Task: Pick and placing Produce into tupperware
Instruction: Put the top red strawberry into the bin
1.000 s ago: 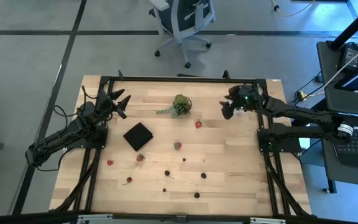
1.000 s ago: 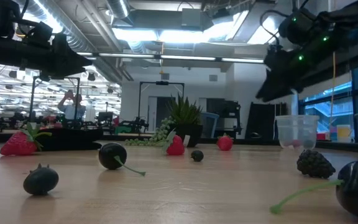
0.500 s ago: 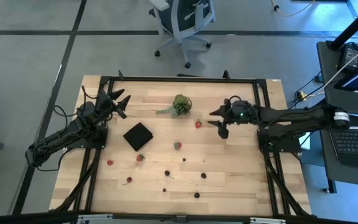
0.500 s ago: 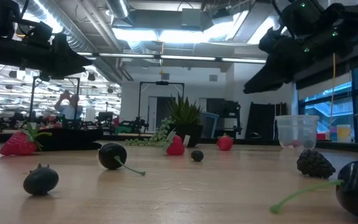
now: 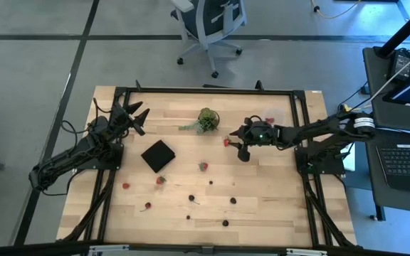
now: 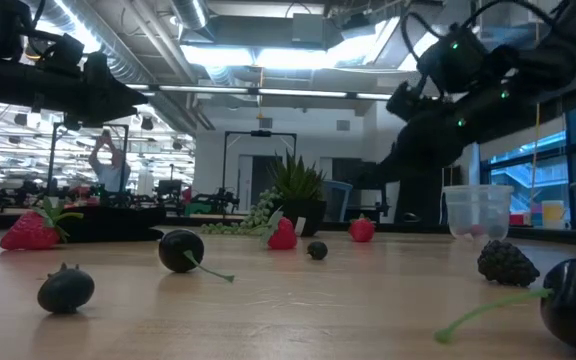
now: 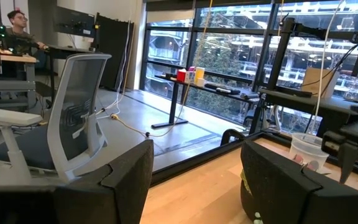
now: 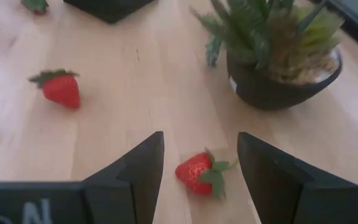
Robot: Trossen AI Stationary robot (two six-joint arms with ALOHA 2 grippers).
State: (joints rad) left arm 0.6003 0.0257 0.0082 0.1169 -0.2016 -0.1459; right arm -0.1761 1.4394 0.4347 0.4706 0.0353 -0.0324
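Note:
My right gripper (image 5: 238,140) is open and reaches out over the middle of the table, just right of a red strawberry (image 5: 226,142). In the right wrist view that strawberry (image 8: 199,175) lies on the wood just ahead of the open gripper (image 8: 201,140), untouched. The translucent tupperware (image 5: 267,121) stands upright behind the gripper, near the far right edge, with something red inside; the low view shows the tub (image 6: 478,212) too. More strawberries (image 5: 203,166) and dark berries (image 5: 233,200) lie scattered on the wood. My left gripper (image 5: 137,115) waits open at the far left.
A potted green plant (image 5: 206,119) stands just beyond the strawberry, close to the right gripper. A flat black square (image 5: 158,155) lies left of centre. Berries dot the near half of the table (image 5: 276,206). An office chair stands beyond the far edge.
My right gripper has swung from above the tupperware toward the table's left and come down lower, ending beside the strawberry near the plant. The left arm has kept still.

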